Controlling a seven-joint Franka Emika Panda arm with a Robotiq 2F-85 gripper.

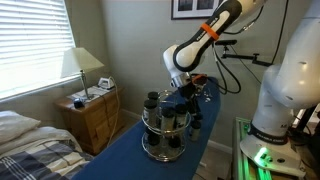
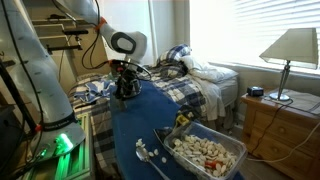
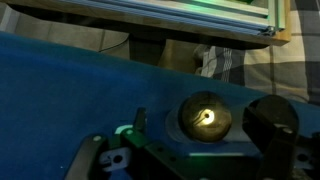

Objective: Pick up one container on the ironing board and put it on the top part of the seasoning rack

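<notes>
Your jaws hang just right of the seasoning rack [image 1: 165,125], right of the frame's centre in an exterior view. They are spread open. In the wrist view a round lid [image 3: 205,118] with a bright glint sits low and right of centre. A dark rounded shape [image 3: 270,125] lies just beside it toward the right edge, and I cannot tell what it is. The rack stands upright on the counter [image 1: 185,160], the long ironing board in a dark blue cover, with dark-lidded jars [image 1: 153,100] ringing its tiers. In one exterior view the rack is on the counter, and it appears near the centre at the board's far end. At the lower right of the other exterior view, a white basket [image 2: 238,150] of pale pieces rests on the near end, well apart from the rack. In the view with the rack, your arm [image 1: 210,28], with its orange band, comes down from the upper right. A wooden nightstand [image 1: 95,118] with a lamp [image 1: 80,62] stands at the left, beside a bed [image 1: 30,140] in the lower left corner.
</notes>
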